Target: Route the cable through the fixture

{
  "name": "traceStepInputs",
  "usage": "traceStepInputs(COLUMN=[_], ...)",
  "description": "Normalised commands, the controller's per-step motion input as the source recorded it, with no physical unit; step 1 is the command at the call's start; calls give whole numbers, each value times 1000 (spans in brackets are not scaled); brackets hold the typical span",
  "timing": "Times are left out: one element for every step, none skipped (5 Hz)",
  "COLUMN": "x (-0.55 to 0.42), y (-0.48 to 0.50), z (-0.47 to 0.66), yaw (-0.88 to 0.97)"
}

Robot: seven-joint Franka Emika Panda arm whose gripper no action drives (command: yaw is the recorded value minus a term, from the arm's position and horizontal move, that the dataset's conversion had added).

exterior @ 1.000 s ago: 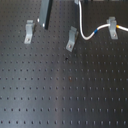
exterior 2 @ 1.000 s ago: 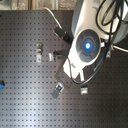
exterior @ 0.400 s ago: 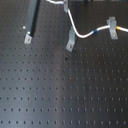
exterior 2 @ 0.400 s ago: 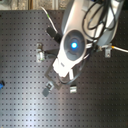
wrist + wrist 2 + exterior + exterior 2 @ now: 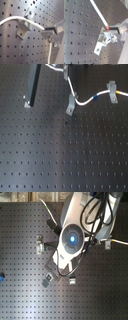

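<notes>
A white cable [image 5: 85, 100] runs across a black perforated worktop [image 5: 65, 154] in the first exterior view, passing the middle metal clip [image 5: 71, 105] and continuing to a second clip [image 5: 112, 87] further toward the first exterior view's right, where its blue and yellow bands sit on either side of that clip. From the middle clip the cord also climbs toward the top edge of the picture, where the arm works. A third clip [image 5: 27, 99] stands well apart on the middle clip's other side, beside a dark straight bar [image 5: 34, 84], with no cable at it.

In the first wrist view the cable [image 5: 32, 23] lies against a clip [image 5: 25, 23] and reaches the fingers [image 5: 51, 37], which appear clamped on the cord, though blur makes this less than certain. In the second exterior view the arm's body [image 5: 72, 239] hides the fingers entirely.

The cord looks light, limp and thin, likely to sag or spring out of a clip if slack is left. A hold close to the clip being threaded, rather than far along the free length, should give the best control; the smooth jacket may slip under a light pinch.
</notes>
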Motion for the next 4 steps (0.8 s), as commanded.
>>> traceStepInputs(x=[-59, -157, -220, -190], y=[58, 145, 198, 180], z=[349, 403, 293, 403], yaw=[0, 0, 0, 0])
